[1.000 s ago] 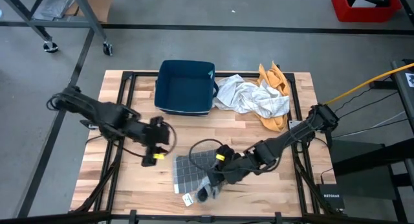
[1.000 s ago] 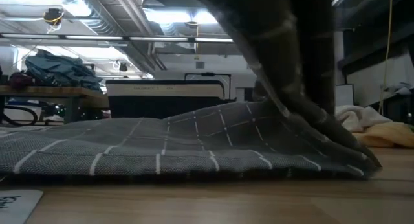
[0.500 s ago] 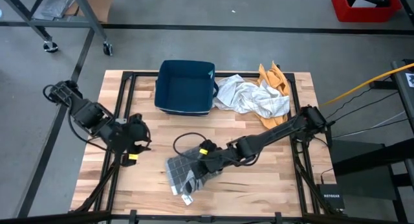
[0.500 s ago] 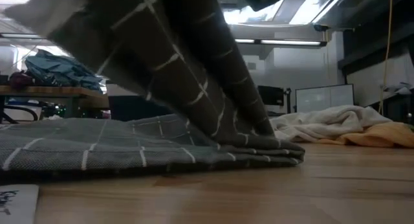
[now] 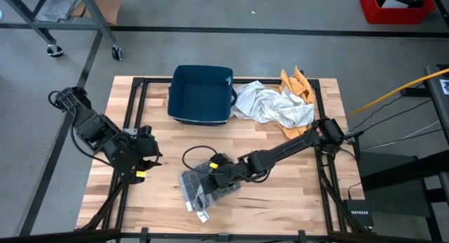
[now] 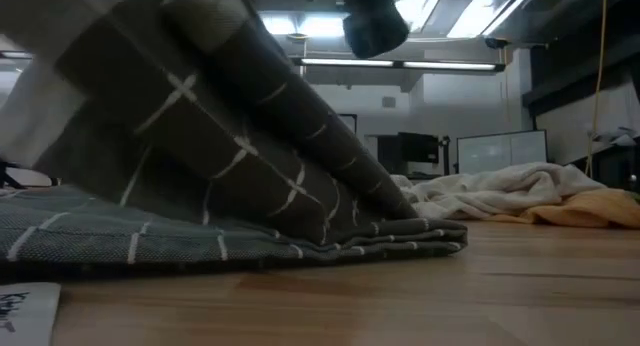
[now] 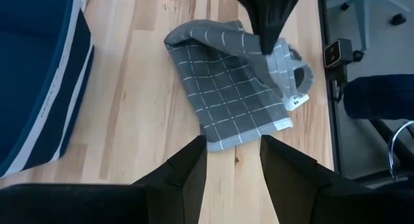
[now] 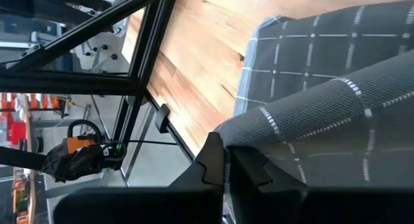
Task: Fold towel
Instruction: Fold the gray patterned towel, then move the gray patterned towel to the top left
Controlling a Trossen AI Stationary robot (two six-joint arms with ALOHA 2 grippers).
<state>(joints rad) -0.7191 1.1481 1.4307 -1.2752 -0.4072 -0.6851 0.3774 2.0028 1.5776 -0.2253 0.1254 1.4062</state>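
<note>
A grey towel (image 5: 203, 188) with thin white checks lies near the table's front middle. Its lower layer is flat on the wood, and an upper layer (image 6: 220, 156) slopes up from it. My right gripper (image 5: 212, 174) reaches in from the table's right and is shut on that raised layer. It also shows in the left wrist view (image 7: 266, 39), above the towel (image 7: 226, 88). My left gripper (image 5: 144, 164) hangs open over bare wood left of the towel, touching nothing, fingers (image 7: 194, 166) spread. My right gripper pinches a raised part of the towel (image 8: 259, 130) between its two shut fingers; whether that is an edge or a fold, I cannot tell. The fingers slant down from the table's right. The held cloth is lifted and slopes down to the flat layer (image 6: 330, 248) on the table.
A dark blue bin (image 5: 201, 94) stands at the back middle. Beside it lie a crumpled white cloth (image 5: 270, 106) and a yellow cloth (image 5: 298, 95). A white tag (image 5: 203, 216) pokes out at the towel's near edge. A black cable (image 5: 191, 155) loops by the right wrist.
My right gripper has gone toward the table's left edge and down, staying shut. It has drawn the towel's held part over the flat layer, so the towel now lies narrower and doubled over. My left gripper has drawn back toward the table's left edge, still open.
</note>
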